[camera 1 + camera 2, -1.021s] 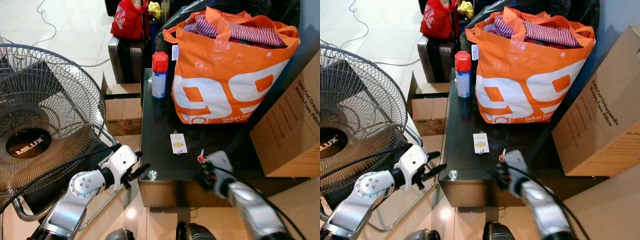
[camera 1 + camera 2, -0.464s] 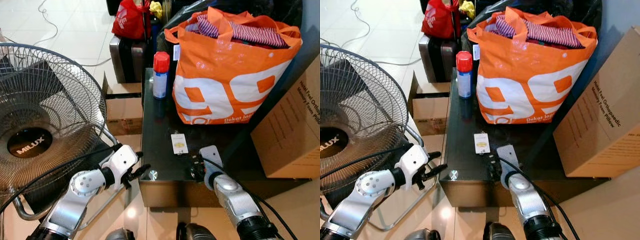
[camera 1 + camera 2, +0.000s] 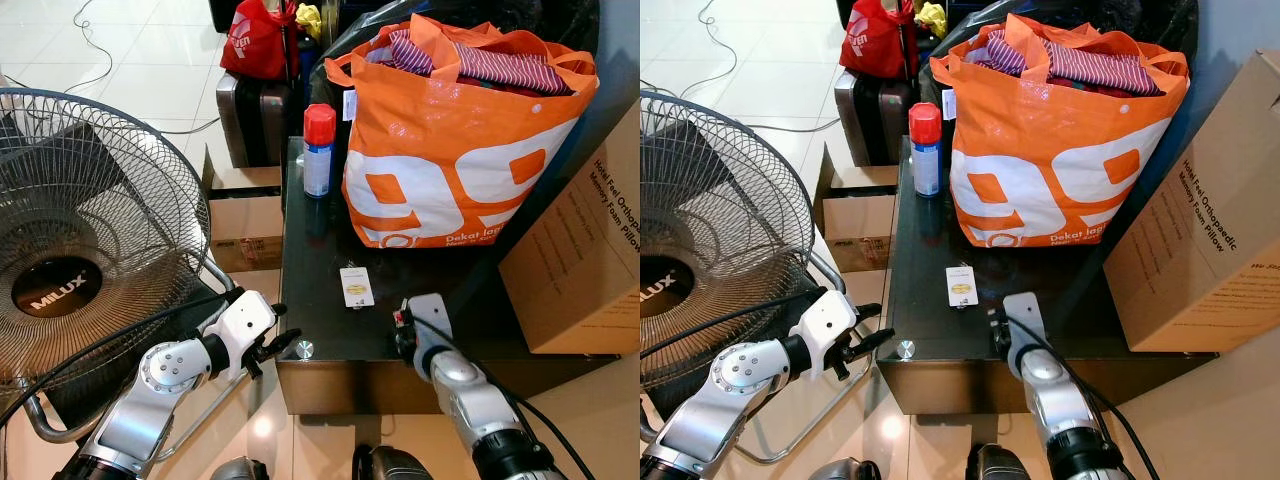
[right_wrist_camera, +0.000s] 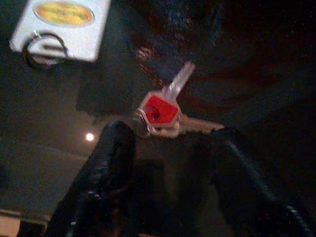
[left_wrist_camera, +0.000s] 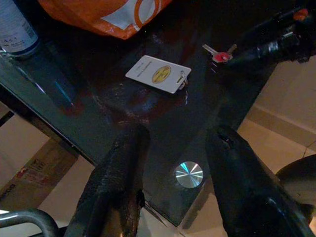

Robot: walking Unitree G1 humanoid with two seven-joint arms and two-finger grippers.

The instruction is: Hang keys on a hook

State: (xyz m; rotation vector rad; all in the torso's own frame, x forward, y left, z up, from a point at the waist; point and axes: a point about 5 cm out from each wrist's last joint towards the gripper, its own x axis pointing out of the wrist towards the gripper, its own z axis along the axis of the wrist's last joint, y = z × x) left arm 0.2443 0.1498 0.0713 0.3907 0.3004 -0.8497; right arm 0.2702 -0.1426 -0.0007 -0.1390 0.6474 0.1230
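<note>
Dark glass tabletop (image 3: 320,260) carries the work, with pale floor tiles around it. Two silver keys with a red plastic head (image 4: 163,113) lie flat near the front edge, just beside a white rectangular tag with a yellow oval emblem (image 3: 357,286). The right gripper (image 4: 168,143) is set low over the keys, fingers spread to either side and not yet pinching them, evidently lined up for pickup. The left gripper (image 5: 173,163) waits at the table's front corner, fingers apart, holding nothing. Behind stand a red-capped spray can (image 3: 318,150) and an orange woven bag of striped clothes (image 3: 450,150) marked "99". A black wire-guard fan (image 3: 70,250) reads "MILUX"; a brown cardboard carton (image 3: 585,250) reads "Memory Foam Pillow".
</note>
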